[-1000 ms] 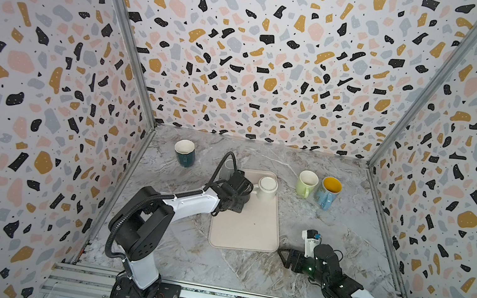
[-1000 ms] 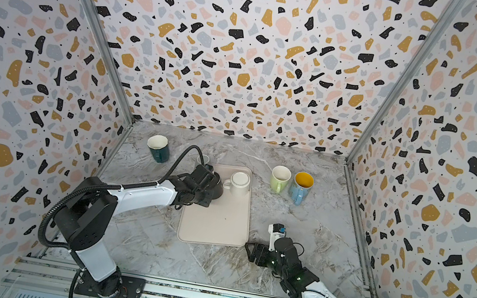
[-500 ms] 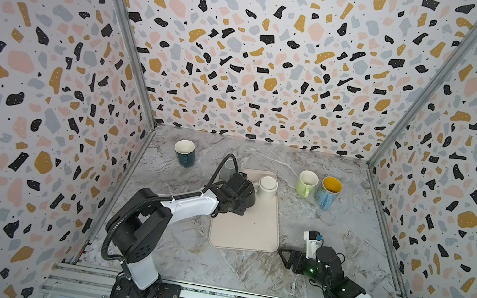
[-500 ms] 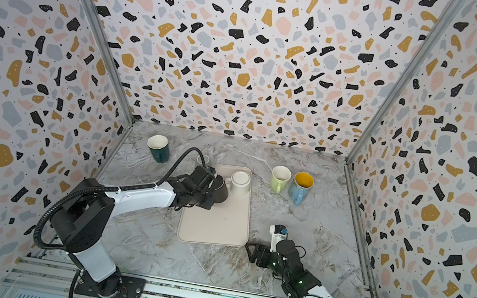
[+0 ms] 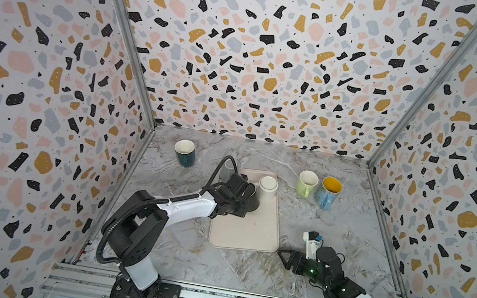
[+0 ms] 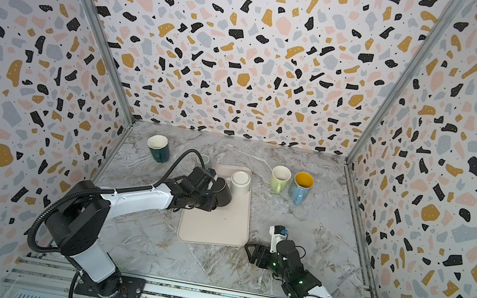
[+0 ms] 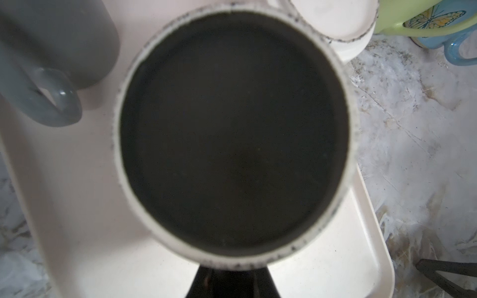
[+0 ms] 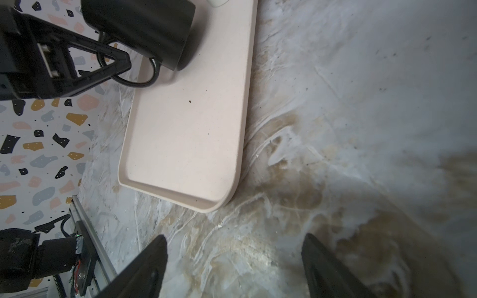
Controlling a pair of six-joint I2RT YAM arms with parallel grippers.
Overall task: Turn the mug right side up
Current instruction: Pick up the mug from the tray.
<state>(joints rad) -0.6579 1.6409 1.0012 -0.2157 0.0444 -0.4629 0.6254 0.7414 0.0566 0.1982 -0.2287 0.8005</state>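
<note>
While my left gripper [image 8: 121,63] clamps its handle, the black mug [image 5: 250,196] sits at the tray [image 5: 248,234]'s twelve o'clock end.
White mug [image 5: 267,187] crowds it at one o'clock, grey mug [image 5: 228,169] at eleven; my right gripper [image 8: 235,238] gapes empty at five.

Tray [image 5: 244,230] near half bare; far end tight: white mug [image 5: 267,185] & grey mug [image 7: 59,46] flank black mug [image 6: 222,193].
</note>
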